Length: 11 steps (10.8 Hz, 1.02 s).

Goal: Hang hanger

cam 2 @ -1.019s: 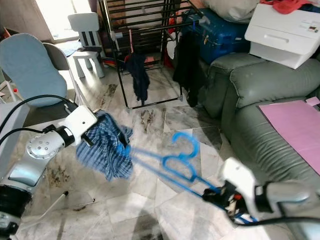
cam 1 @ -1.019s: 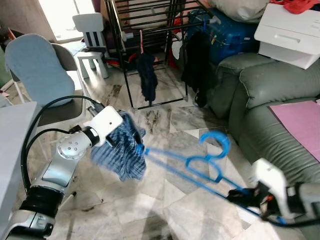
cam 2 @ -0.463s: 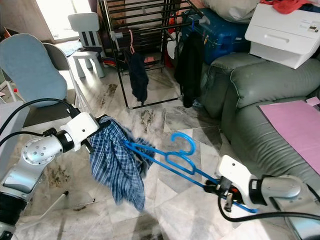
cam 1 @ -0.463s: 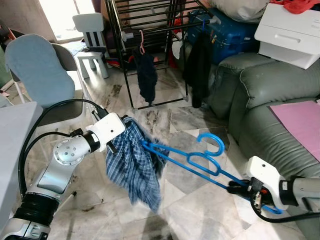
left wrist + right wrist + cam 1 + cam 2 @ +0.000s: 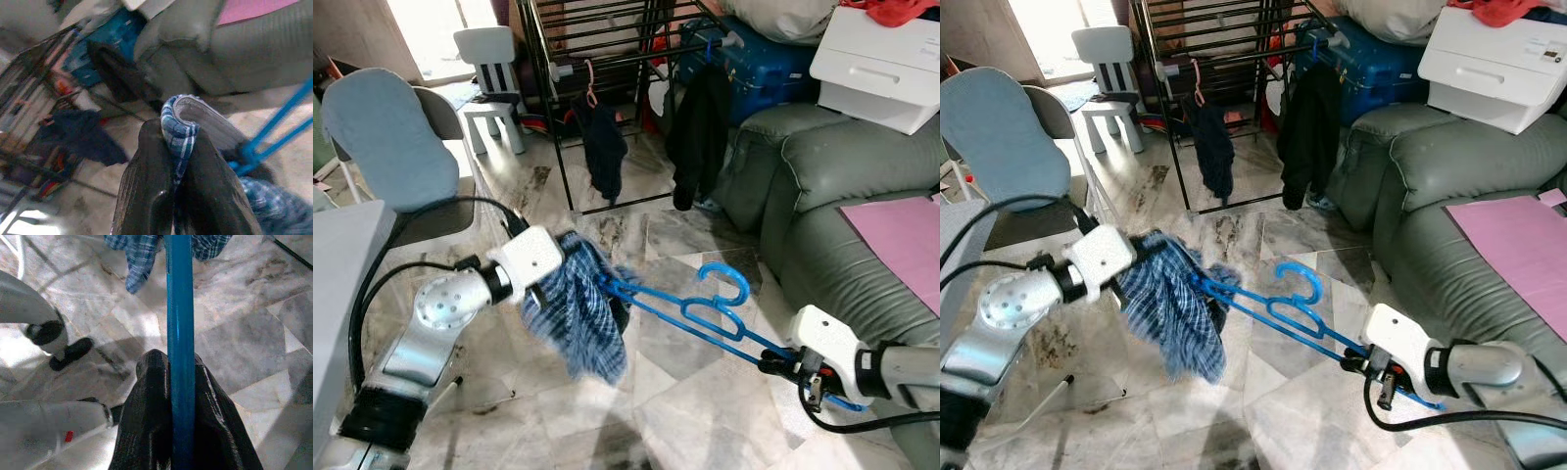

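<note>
a: what is the left gripper (image 5: 182, 161) doing?
b: its two black fingers (image 5: 146, 186) are pinching a fold of the blue plaid garment (image 5: 582, 318), which is dangling above the marble floor (image 5: 646, 392) at about nine o'clock in the head view.
a: and the right gripper (image 5: 177, 382)?
b: it is sitting at about four o'clock, its jaws clamping the bar of the blue hanger (image 5: 705, 313).
a: where is the hanger lying?
b: it is stretching at a slant between both grippers, its far end reaching into the garment and its hook curling upward near the middle.
a: what is standing behind?
b: a black drying rack (image 5: 597, 59) with dark clothes (image 5: 604, 147) is standing at twelve o'clock, and a grey-green sofa (image 5: 842, 196) is filling two o'clock.
</note>
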{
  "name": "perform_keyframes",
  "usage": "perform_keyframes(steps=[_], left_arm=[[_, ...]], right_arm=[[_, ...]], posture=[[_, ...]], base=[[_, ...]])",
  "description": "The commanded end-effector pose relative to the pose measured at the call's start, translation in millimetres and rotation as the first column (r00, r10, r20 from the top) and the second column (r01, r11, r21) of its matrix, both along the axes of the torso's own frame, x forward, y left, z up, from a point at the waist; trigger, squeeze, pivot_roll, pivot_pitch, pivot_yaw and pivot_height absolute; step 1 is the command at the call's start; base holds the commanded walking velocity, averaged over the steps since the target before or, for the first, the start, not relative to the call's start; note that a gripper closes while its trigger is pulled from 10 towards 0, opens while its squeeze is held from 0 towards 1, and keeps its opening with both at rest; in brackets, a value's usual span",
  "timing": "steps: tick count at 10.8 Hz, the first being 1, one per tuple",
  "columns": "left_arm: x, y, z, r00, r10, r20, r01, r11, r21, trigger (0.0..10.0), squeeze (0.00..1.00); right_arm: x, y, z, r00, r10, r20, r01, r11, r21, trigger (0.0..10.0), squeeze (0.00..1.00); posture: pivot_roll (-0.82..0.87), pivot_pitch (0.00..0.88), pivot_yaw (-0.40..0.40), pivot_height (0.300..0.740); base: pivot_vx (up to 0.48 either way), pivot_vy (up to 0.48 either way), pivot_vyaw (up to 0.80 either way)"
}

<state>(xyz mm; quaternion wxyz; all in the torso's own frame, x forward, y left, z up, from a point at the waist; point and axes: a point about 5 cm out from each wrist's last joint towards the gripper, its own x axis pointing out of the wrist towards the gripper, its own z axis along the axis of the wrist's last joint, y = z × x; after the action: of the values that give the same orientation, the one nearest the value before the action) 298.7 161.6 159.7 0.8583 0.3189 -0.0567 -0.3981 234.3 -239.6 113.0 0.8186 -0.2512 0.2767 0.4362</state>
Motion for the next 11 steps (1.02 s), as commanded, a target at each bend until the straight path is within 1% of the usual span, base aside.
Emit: perform_keyframes(steps=[1,2,3,4,5,6,7,8,9,10,11], left_arm=[[-4.2,-4.4,6,0.999,-0.049,0.007,0.048,0.999,0.013,10.0,0.00],[-11.5,-16.2,12,0.994,-0.112,0.016,0.112,0.994,-0.012,10.0,0.00],[-16.5,-21.6,13,0.989,-0.146,0.012,0.147,0.989,-0.013,10.0,0.00],[-22.4,-24.7,11,0.984,-0.176,-0.007,0.176,0.984,-0.006,10.0,0.00],[-31.5,-28.8,7,0.975,-0.218,-0.047,0.218,0.976,-0.008,10.0,0.00],[-33.0,-27.4,5,0.975,-0.217,-0.053,0.218,0.976,0.009,10.0,0.00],[-32.0,-27.5,8,0.977,-0.207,-0.045,0.206,0.978,-0.014,10.0,0.00],[-35.8,-37.1,11,0.974,-0.224,-0.033,0.222,0.974,-0.046,10.0,0.00],[-39.9,-44.2,10,0.970,-0.241,-0.040,0.238,0.969,-0.068,10.0,0.00],[-46.7,-55.1,6,0.964,-0.261,-0.050,0.255,0.962,-0.099,10.0,0.00],[-47.6,-64.1,8,0.964,-0.266,-0.024,0.261,0.957,-0.127,10.0,0.00]], right_arm=[[6.0,2.3,3,0.999,0.009,0.051,-0.008,1.000,-0.018,10.0,0.00],[10.4,4.9,4,0.997,0.003,0.078,-0.002,1.000,-0.019,10.0,0.00],[12.4,6.1,4,0.996,0.000,0.094,0.002,1.000,-0.020,10.0,0.00],[16.0,6.1,3,0.993,-0.007,0.115,0.010,0.999,-0.032,10.0,0.00],[21.4,5.8,2,0.990,-0.031,0.141,0.036,0.999,-0.033,10.0,0.00],[22.6,6.7,3,0.989,-0.034,0.144,0.038,0.999,-0.025,10.0,0.00],[27.0,4.7,2,0.985,-0.079,0.151,0.083,0.996,-0.020,10.0,0.00],[37.8,1.7,1,0.962,-0.206,0.179,0.203,0.979,0.034,10.0,0.00],[48.3,0.0,2,0.926,-0.328,0.190,0.312,0.944,0.110,10.0,0.00],[67.1,2.4,9,0.834,-0.529,0.157,0.475,0.833,0.283,10.0,0.00],[76.2,10.6,11,0.788,-0.611,0.075,0.541,0.746,0.388,10.0,0.00]], posture=[[-0.12,0.036,0.073,0.740],[-0.11,0.037,0.070,0.740],[-0.11,0.038,0.069,0.740],[-0.11,0.039,0.069,0.740],[-0.11,0.039,0.068,0.740],[-0.11,0.039,0.067,0.740],[-0.11,0.040,0.066,0.740],[-0.11,0.039,0.064,0.740],[-0.11,0.039,0.065,0.740],[-0.11,0.040,0.064,0.740],[-0.11,0.038,0.060,0.740]], base=[[0.000,0.000,0.00],[0.000,0.000,0.00],[0.000,0.000,0.00],[0.000,0.000,0.00],[0.000,0.000,0.00],[0.000,0.000,0.00],[0.000,0.000,0.00],[0.000,0.000,0.00],[0.000,0.000,0.00],[0.000,0.000,0.00],[0.000,0.000,0.00]])
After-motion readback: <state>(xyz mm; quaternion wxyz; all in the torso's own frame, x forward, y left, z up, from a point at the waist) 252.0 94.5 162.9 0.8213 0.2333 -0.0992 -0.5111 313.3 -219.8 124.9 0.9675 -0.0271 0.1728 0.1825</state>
